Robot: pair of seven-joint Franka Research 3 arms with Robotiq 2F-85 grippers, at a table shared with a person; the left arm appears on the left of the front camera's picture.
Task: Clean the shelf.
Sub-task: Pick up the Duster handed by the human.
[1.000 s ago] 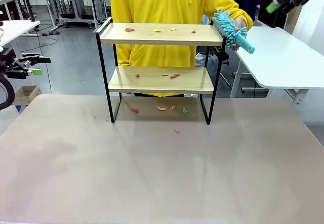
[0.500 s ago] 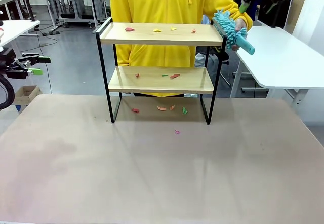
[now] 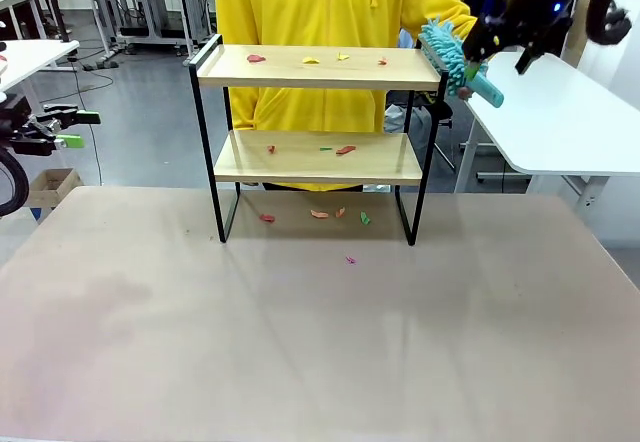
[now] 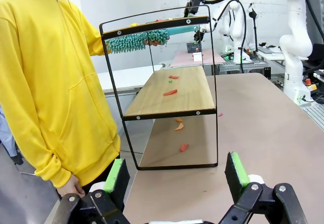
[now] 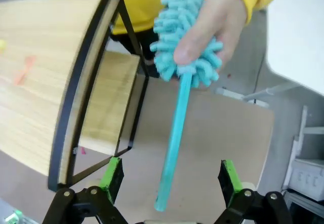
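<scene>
- The right gripper (image 5: 169,172) has its green-padded fingers (image 5: 112,177) spread wide and holds nothing.
- The teal duster (image 5: 185,36) lies straight ahead of those fingers. Its handle (image 5: 174,133) runs lengthwise away from them, and its free end sits in the gap between the pads, apparently touching neither.
- The fluffy head is at the far end, pinched in the person's hand (image 5: 215,24).
- The shelf (image 5: 45,107) stands off to one side of the right fingers, just beside the duster head, with coloured scraps (image 3: 345,149) on its boards.
- The left gripper (image 4: 177,173), fingers also apart and empty, faces the shelf's end from well off, with the duster beyond the shelf's far end.
- The right arm is clearly nearer, so taking the handle likely falls to it.
</scene>
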